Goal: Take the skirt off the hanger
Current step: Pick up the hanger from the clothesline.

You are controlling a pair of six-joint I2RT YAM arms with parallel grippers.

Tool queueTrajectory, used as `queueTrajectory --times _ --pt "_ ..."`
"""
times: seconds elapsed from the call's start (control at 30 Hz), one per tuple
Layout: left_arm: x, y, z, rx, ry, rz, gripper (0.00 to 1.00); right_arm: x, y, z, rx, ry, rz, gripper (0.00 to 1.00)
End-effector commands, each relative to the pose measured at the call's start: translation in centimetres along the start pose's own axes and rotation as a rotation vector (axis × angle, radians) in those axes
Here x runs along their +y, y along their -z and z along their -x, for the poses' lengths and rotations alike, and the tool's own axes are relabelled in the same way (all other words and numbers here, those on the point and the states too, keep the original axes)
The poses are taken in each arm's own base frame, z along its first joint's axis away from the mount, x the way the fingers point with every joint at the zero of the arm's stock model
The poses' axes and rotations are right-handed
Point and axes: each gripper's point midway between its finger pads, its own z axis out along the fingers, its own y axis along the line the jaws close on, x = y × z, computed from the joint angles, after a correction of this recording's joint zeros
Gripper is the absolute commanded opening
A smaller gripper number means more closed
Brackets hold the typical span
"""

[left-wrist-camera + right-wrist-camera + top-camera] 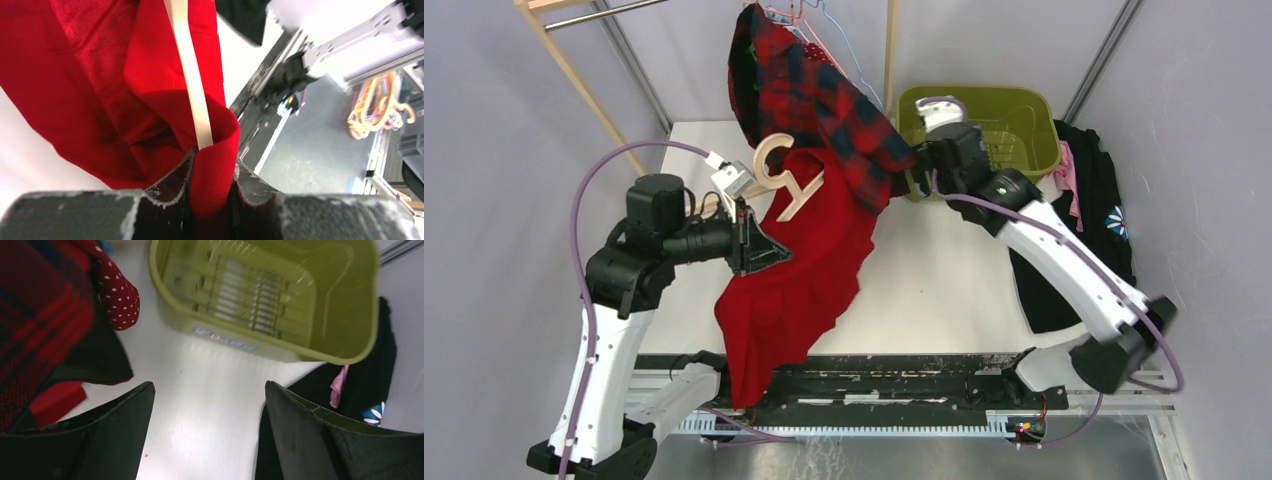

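Observation:
The red skirt (809,265) hangs from a pale wooden hanger (790,186) over the table's left half, its hem draping past the near edge. My left gripper (762,250) is shut on a fold of the skirt (100,75) at its left side. In the left wrist view the fold fills the gap between the jaws (212,167), and the hanger's pale bar (192,75) runs down into that fold. My right gripper (912,172) stands open beside the plaid garment, right of the skirt, with only bare table between its fingers (209,386).
A red-and-black plaid garment (824,90) hangs from the rail above the skirt, with a red polka-dot piece (117,295) behind it. A green basket (1024,150) stands at the back right. Black clothes (1094,210) lie right of it. A wooden rack post (574,70) rises back left.

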Motion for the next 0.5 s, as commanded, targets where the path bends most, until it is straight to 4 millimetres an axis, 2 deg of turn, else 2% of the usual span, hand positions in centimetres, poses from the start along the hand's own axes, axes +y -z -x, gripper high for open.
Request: queueTrajectory --times 0.0,0.1,0.2,0.47 --pt "-7.8 3.3 9.3 -0.286 -0.299 -0.28 0.03 -4.3 5.3 5.6 -0.271 -0.175 -0.078 0.87" --pt "-9.9 4.1 11.9 -0.331 -0.347 -0.371 0.03 -5.0 6.4 6.8 -0.294 -0.187 -0.077 0.87" --pt "-11.3 4.7 13.8 -0.375 -0.379 -0.438 0.03 -4.9 6.8 7.2 -0.289 -0.194 -0.058 0.87" --pt "-13.6 5.6 14.9 -0.408 -0.405 -0.58 0.03 -6.9 8.0 7.4 -0.337 -0.193 -0.131 0.88"
